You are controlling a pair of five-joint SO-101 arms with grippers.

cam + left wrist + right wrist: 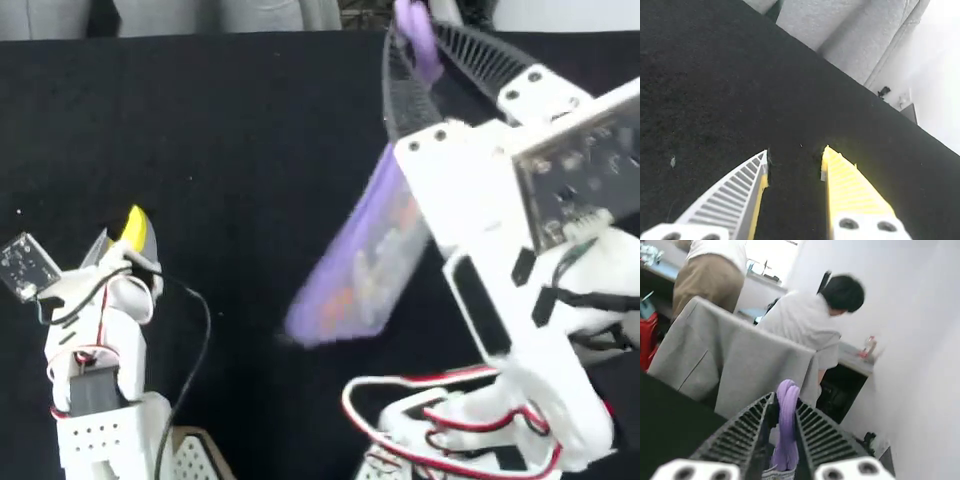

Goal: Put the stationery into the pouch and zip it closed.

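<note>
Hanging tilted above the table point(200, 150), the pouch point(365, 255) is held by its purple end, on which the right gripper point(785, 401) is clamped. The left gripper point(795, 152) is seen parted and empty near the table. Should that narrow hold slip, the pouch could be dropped.

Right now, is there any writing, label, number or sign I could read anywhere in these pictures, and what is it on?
No text can be read.
purple pouch, held by the right pincer: coloured marks on its side, too blurred to read.
circuit board on that arm: markings too small to read.
small board on the left arm: nothing legible.
</note>
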